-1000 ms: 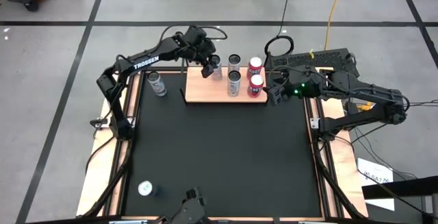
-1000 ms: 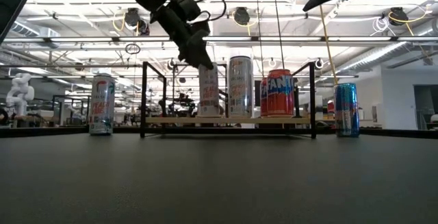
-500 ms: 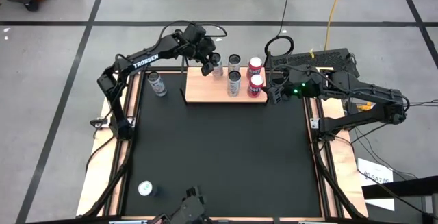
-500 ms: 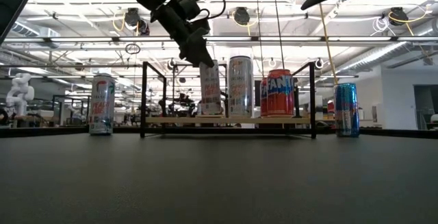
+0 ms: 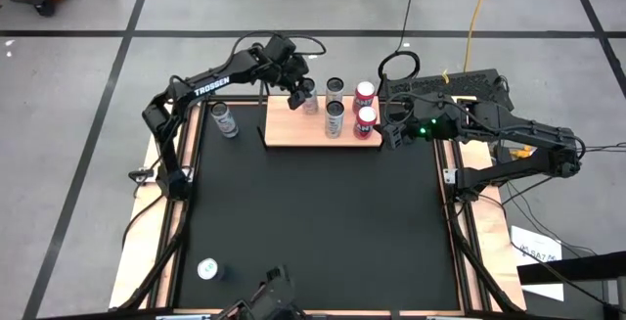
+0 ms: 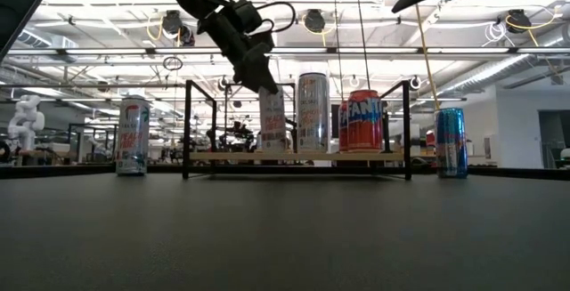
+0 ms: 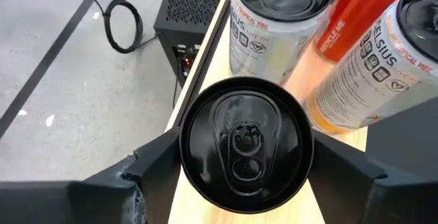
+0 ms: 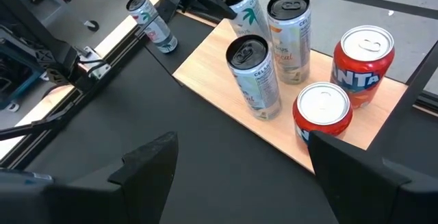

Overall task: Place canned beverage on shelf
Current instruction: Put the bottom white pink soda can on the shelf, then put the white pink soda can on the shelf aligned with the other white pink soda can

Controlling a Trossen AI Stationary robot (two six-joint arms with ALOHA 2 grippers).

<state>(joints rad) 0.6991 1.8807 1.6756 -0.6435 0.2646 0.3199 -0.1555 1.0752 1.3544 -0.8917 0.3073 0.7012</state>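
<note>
The left gripper [image 5: 302,90] was spread around a slim can [image 7: 246,144] standing on the shelf [image 5: 293,129] among four others; whether it gripped was unclear. The open, empty right gripper [image 5: 389,129] waited beside the shelf. Other cans remained on the desk [image 5: 313,222].

5 cans upright on light-wood shelf [image 5: 293,129]; slim black-topped can [image 7: 245,147] at left end.

Five cans stand on the shelf [image 5: 293,130] toward its right end; another can [image 5: 224,119] stands off its left end.
</note>
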